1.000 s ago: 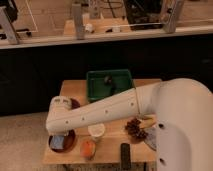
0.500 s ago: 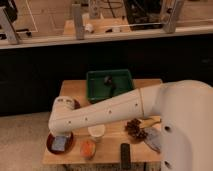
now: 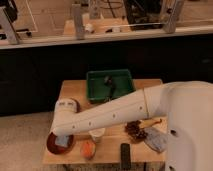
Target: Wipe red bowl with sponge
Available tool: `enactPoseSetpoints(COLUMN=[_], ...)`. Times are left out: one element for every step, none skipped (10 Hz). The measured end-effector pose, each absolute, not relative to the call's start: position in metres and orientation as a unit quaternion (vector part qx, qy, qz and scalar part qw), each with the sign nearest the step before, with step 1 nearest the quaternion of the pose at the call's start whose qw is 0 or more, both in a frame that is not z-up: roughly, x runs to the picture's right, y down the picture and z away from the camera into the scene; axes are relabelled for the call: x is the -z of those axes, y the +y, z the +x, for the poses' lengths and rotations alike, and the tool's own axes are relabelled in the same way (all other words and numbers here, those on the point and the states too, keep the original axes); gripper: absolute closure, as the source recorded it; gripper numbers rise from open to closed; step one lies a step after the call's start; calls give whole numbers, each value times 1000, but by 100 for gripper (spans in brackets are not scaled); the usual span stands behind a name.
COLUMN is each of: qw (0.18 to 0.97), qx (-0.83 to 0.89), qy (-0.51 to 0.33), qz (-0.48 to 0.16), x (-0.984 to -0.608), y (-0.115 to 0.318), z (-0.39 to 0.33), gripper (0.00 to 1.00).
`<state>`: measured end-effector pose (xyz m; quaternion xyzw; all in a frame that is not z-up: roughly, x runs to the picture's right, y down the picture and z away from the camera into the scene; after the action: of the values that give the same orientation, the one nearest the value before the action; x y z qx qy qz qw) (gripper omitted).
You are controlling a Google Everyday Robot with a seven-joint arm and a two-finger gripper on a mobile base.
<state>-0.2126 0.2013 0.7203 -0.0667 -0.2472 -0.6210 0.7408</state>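
The red bowl (image 3: 53,145) sits at the front left corner of the wooden table (image 3: 150,85). The light blue sponge (image 3: 63,141) is at my gripper, over it. My white arm reaches from the right across the table, and its end hangs directly over the bowl. The gripper (image 3: 62,134) points down at the bowl from under the arm's end. The arm hides most of it.
A green bin (image 3: 98,89) with a dark object inside stands at the back middle. A white cup (image 3: 97,134), an orange round object (image 3: 88,149) and a dark remote-like object (image 3: 125,155) sit along the front. A dark reddish cluster (image 3: 135,130) and a grey-blue packet (image 3: 156,139) lie at the right.
The arm's end has shifted only slightly above the bowl. The sponge has moved with the arm over the bowl, the bowl has shifted slightly to the front left, and nothing else on the table has moved.
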Motion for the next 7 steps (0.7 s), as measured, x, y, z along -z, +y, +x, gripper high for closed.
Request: enactPoseSetpoints(qw=[741,740,738,734,729,722,715], qx=[622,624,626,630,634,640,644], qy=[-245,-245,-245,-247,-250,-258,-266], qz=[-62,-60,-57,-55,-53,-53,-55], x=[-722,-723,-725,-728,-729,-729,-728], y=[200,198,196,194,192,192,193], z=[-217,-222,-226,-232,-236,-243,-246], gripper=[100,100,100,100,100,100,100])
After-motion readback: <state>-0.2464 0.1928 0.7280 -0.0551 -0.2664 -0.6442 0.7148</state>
